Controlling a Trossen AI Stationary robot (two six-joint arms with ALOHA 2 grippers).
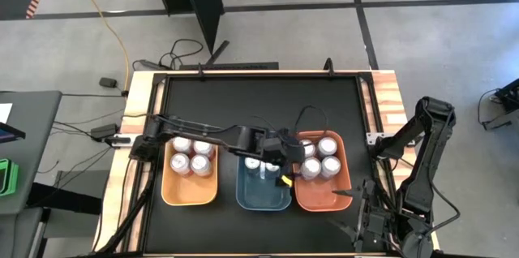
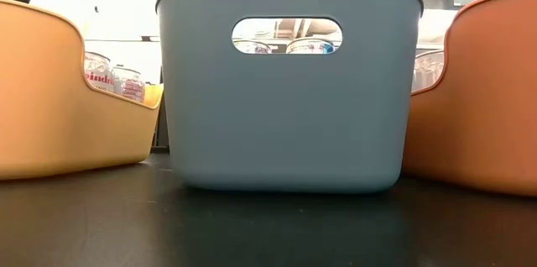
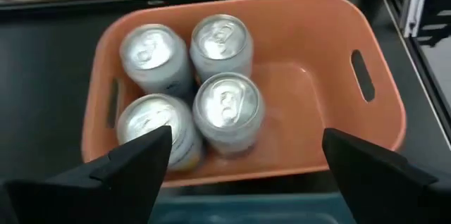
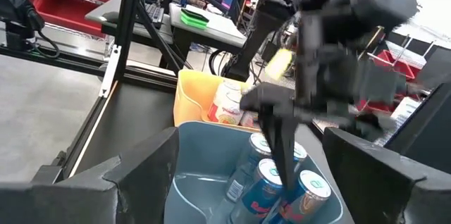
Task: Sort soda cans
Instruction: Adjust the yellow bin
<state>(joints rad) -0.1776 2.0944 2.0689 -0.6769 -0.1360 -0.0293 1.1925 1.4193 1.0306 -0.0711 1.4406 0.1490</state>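
Take the blue bin (image 1: 263, 189) as your landmark: your left gripper (image 1: 285, 159) hangs over its edge next to the red-orange bin (image 1: 323, 195), fingers spread apart and holding nothing. Blue cans (image 4: 271, 182) stand inside the blue bin. Four silver cans (image 3: 227, 108) sit in the red-orange bin beside it, red cans (image 1: 191, 156) in the orange bin (image 1: 189, 191) on its other side. Your right gripper (image 1: 357, 225) waits beyond the red-orange bin, fingers apart
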